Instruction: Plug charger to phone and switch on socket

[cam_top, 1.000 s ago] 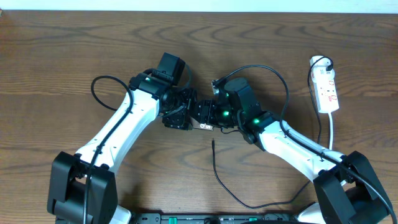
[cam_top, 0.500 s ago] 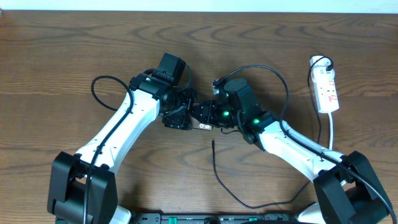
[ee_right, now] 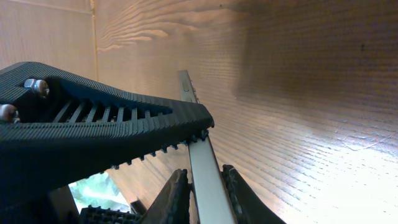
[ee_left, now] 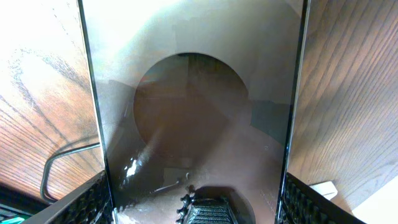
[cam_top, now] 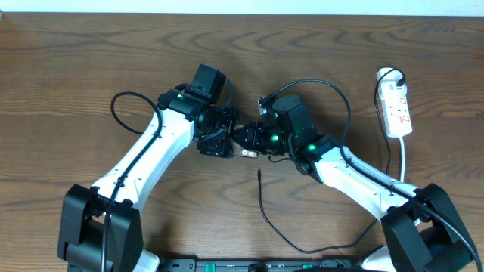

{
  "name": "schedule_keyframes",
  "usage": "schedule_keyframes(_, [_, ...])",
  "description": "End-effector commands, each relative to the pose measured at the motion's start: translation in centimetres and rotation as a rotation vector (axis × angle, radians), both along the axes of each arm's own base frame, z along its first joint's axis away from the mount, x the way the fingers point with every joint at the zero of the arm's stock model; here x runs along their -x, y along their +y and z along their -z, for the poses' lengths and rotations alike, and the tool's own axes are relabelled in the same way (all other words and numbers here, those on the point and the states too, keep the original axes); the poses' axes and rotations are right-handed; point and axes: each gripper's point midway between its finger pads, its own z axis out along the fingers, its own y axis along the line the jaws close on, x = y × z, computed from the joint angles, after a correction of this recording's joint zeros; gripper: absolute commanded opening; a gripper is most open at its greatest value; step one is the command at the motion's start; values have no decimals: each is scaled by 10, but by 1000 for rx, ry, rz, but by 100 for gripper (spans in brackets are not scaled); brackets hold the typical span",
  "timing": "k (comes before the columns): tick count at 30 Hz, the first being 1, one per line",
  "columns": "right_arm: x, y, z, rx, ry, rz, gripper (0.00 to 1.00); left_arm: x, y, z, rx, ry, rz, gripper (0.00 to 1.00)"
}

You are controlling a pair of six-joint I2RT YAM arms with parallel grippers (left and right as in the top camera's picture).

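Phone (cam_top: 246, 144) is clamped by the left end effector (cam_top: 229, 140), and the right end effector (cam_top: 259, 140) is closing on it.

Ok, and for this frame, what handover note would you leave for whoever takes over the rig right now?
Left gripper: shut on the phone, across its width.
Right gripper: still closing on the same phone's edge.
Charger: its plug tip lies loose on the table, just below the grippers in the overhead view, held by neither.
Socket: at the table's far right, no gripper near it.
Done: phone gripped by the left arm.
Left: free one gripper, grasp the plug, insert it, switch the socket on.
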Motion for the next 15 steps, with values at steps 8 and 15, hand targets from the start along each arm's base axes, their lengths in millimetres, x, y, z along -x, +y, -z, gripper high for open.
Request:
schedule_keyframes(8, [1, 7, -4, -6, -17, -22, 11, -2, -14, -22, 63, -40, 25, 7])
schedule_keyframes(15, [1, 7, -4, -6, -18, -22, 6, -2, -14, -22, 63, -40, 25, 7])
